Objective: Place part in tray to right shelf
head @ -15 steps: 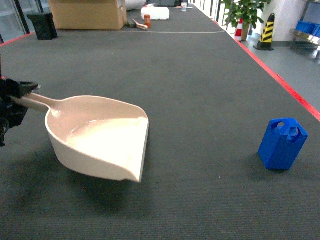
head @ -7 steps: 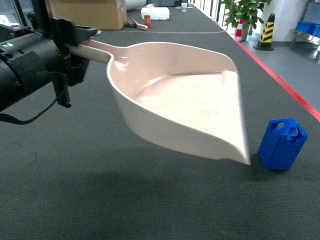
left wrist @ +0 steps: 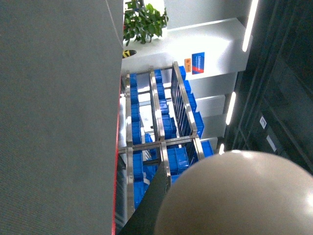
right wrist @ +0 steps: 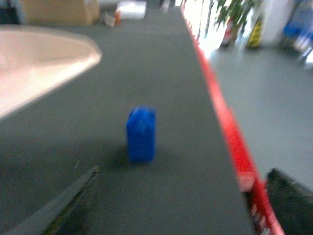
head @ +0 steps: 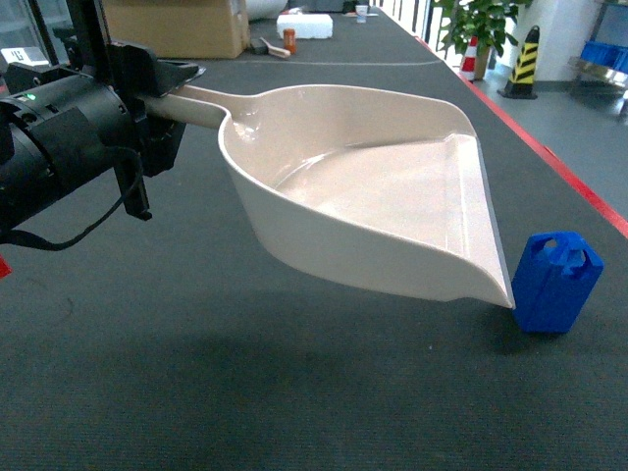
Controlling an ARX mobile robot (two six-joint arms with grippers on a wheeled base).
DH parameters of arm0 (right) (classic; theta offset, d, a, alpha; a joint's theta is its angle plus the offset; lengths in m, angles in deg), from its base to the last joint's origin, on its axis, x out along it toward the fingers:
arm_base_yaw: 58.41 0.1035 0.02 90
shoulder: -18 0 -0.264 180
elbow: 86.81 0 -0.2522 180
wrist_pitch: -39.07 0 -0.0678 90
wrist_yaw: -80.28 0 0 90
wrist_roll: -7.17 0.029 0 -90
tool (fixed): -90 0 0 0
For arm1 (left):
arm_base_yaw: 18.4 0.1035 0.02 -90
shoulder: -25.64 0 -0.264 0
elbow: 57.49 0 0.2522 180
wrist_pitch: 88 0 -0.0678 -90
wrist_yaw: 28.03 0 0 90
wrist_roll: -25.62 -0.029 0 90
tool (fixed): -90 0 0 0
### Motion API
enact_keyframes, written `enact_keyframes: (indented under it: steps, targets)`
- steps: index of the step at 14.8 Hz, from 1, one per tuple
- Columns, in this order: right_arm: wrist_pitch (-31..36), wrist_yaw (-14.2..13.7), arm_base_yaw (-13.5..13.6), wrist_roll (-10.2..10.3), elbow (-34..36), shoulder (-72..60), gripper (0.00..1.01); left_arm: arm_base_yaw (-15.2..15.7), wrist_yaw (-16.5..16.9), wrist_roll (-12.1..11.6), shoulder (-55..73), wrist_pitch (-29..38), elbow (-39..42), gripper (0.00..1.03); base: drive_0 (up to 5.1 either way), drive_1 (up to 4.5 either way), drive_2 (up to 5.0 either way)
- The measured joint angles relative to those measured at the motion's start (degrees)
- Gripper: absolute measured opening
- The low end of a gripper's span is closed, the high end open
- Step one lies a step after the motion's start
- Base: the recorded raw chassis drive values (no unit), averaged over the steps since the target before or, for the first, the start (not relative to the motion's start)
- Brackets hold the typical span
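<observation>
I am holding the tray [head: 392, 211] up off the dark grey mat [head: 294, 392] with my left gripper [head: 162, 83], jaws clamped on the tray's long handle near its end. The scoop is hanging in the air, tilted, its flat front lip pointing right and down, casting a shadow on the mat below. The lip's low corner is sitting just beside the part [head: 554, 282] in the head view (touching or not, I cannot tell). The part is standing upright on the mat at the right, handle loop on top, close to the red edge strip [head: 549, 157].

My right gripper [right wrist: 181, 205] is looking at the part [right wrist: 141, 134] from low down; the picture is blurred. Two dark fingers [right wrist: 68, 205] are showing at the bottom corners, spread wide apart with nothing between them, well short of the part. The tray's pale rim [right wrist: 44, 63] is filling the upper left of that view.

My left wrist view is turned sideways: the tray's rounded beige back [left wrist: 239, 196] is filling the lower right, the mat [left wrist: 54, 107] the left.

Farther off in that view, steel racks [left wrist: 161, 127] are holding blue bins. At the far end of the mat in the head view, a cardboard box [head: 172, 27], a white block [head: 304, 25] and a potted plant [head: 481, 25] are standing.
</observation>
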Motion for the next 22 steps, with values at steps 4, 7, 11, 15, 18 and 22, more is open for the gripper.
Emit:
enact_keyframes:
  steps: [4,7,11,15,18,22]
  targets:
    - [8.26,5.53,-4.92,-8.24,-1.6,-19.89,0.98,-0.83,0.57,0.07,0.0,-0.04,0.0,0.12,0.0,0.0,0.0]
    - [26.58,8.57,-4.42,-11.41,-8.48,-48.96,0.98,-0.55,0.37,0.07,0.0,-0.04,0.0,0.12,0.0,0.0,0.0]
    - [35.34,3.89,2.6,-8.22,-23.15,-77.68,0.98,-0.46,0.37,0.07,0.0,0.0,0.0,0.12,0.0,0.0,0.0]
    - [37.13,0.52,6.97,-4.5,-34.86,-93.07,0.98,-0.44,0.35,0.07,0.0,0.0,0.0,0.12,0.0,0.0,0.0]
    - [38.29,-3.15,8.09,-3.54,-39.56,-101.98,0.98,-0.46,0.37,0.09,0.0,0.0,0.0,0.12,0.0,0.0,0.0]
    - [41.59,-4.24,8.85,-1.44,-40.35,-107.71,0.55,-0.46,0.37,0.09,0.0,0.0,0.0,0.12,0.0,0.0,0.0]
